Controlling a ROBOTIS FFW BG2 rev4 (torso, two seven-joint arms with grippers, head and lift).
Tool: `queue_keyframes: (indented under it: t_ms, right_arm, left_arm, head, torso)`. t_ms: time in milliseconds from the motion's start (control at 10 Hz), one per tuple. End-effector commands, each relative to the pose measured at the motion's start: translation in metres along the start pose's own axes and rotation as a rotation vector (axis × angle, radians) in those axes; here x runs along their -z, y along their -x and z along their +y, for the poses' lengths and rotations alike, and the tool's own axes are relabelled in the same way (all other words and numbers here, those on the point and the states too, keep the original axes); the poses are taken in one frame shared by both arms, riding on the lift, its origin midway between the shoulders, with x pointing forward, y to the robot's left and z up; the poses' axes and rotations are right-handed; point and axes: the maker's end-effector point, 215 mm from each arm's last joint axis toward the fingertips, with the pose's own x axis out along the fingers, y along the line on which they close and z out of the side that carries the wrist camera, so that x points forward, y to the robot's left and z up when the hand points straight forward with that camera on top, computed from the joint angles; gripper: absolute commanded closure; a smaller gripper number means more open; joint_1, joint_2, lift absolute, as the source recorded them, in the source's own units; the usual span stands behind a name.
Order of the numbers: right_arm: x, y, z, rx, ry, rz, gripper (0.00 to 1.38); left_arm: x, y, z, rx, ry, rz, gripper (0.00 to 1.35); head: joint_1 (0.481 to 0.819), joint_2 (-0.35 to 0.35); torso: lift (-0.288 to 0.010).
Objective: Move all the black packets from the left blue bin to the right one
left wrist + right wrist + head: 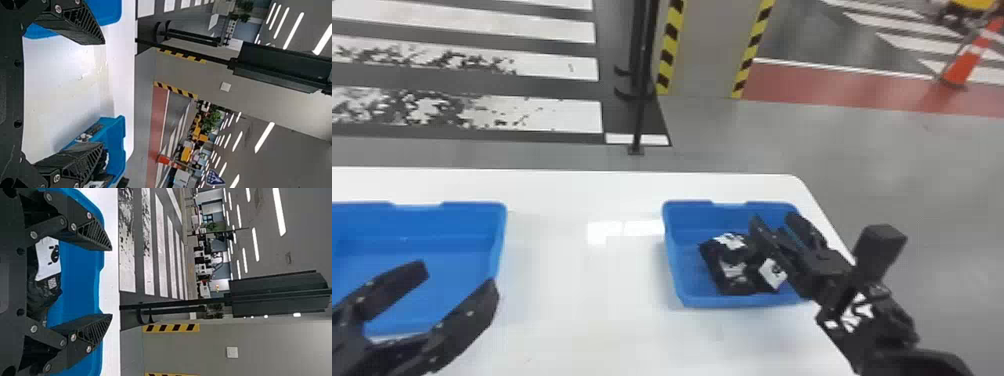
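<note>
My right gripper [776, 225] is over the right blue bin [747, 300], open, beside black packets [732, 270] with white labels that lie in that bin. In the right wrist view the gripper [111, 282] stands open, and a black packet [45, 286] shows behind its fingers, within the blue bin [80, 282]. My left gripper [459, 280] is at the near side of the left blue bin [499, 240], its fingers spread wide with nothing between them. The left wrist view also has that gripper [105, 94] open. No packet is visible in the part of the left bin that shows.
A white table [592, 280] carries both bins, with a wide gap between them. The right bin stands near the table's right edge. Beyond the table a black post [638, 115] rises from the floor, and an orange cone [963, 67] stands farther off.
</note>
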Motion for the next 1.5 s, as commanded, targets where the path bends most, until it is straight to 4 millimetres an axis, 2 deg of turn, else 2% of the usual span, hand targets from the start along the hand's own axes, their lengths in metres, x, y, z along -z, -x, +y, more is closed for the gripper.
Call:
queue_keyframes:
  t_ms: [0, 100, 200, 300, 400, 500, 600, 800, 1400]
  right_arm:
    - [-0.007, 0.039, 0.019, 0.000, 0.025, -0.037, 0.11]
    - [-0.016, 0.065, 0.032, -0.002, 0.046, -0.060, 0.12]
    - [-0.031, 0.091, 0.044, 0.001, 0.078, -0.095, 0.12]
    - [-0.047, 0.113, 0.058, -0.002, 0.109, -0.126, 0.12]
    - [-0.058, 0.130, 0.070, -0.009, 0.124, -0.135, 0.11]
    - [-0.070, 0.143, 0.080, -0.012, 0.118, -0.167, 0.12]
    - [-0.080, 0.154, 0.085, -0.007, 0.123, -0.184, 0.12]
    - [-0.088, 0.159, 0.086, -0.007, 0.129, -0.213, 0.12]
    - [-0.075, 0.155, 0.083, -0.004, 0.116, -0.200, 0.12]
  left_arm:
    - [0.000, 0.024, 0.034, -0.110, -0.053, -0.012, 0.13]
    - [-0.002, 0.039, 0.052, -0.173, -0.095, -0.020, 0.13]
    - [-0.006, 0.050, 0.061, -0.209, -0.133, -0.037, 0.13]
    - [-0.023, 0.066, 0.073, -0.256, -0.227, -0.076, 0.13]
    - [-0.021, 0.079, 0.087, -0.297, -0.285, -0.066, 0.13]
    - [-0.029, 0.095, 0.096, -0.333, -0.353, -0.073, 0.13]
    - [-0.039, 0.102, 0.097, -0.344, -0.404, -0.101, 0.13]
    - [-0.048, 0.097, 0.089, -0.335, -0.416, -0.145, 0.13]
    - [-0.039, 0.083, 0.086, -0.320, -0.367, -0.159, 0.13]
  head:
    - [0.695, -0.204]
    - [0.695, -0.166]
    - [0.695, -0.141]
    - [0.695, -0.102]
    - [0.695, -0.062]
    - [0.695, -0.014]
    - [0.695, 0.012]
    - [0.695, 0.070]
    - [0.695, 0.040]
  torso:
    - [-0.140]
    - [-0.140]
    - [-0.140]
    - [-0.140]
    - [-0.140]
    - [-0.140]
    - [-0.140]
    - [-0.140]
    - [-0.140]
